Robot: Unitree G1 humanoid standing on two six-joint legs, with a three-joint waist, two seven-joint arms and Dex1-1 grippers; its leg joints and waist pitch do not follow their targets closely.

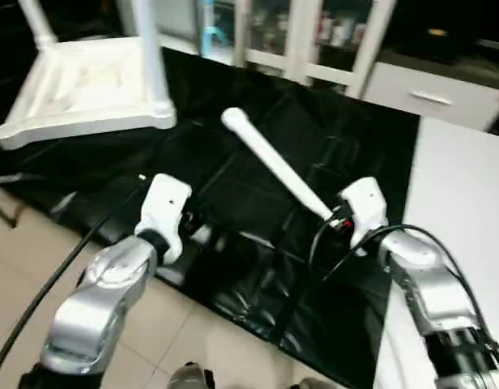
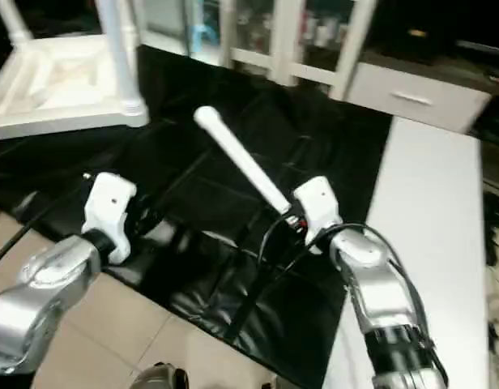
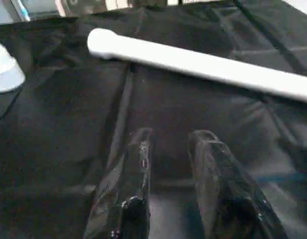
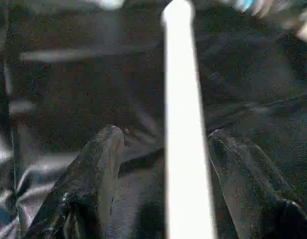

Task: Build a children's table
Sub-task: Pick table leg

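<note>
Over the near edge of the black worktop both silver forearms reach forward. At the right gripper the jaws stand wide apart with a white leg running between them; neither black finger visibly presses it, so a grip cannot be told. This leg is a long tapered tube slanting away to the far left, its rounded end resting on the cover. At the left gripper the jaws are slightly parted and hold nothing, hovering over the black cover near that leg. At the far left the white tabletop lies upside down, with 3 legs standing in its corner sockets.
</note>
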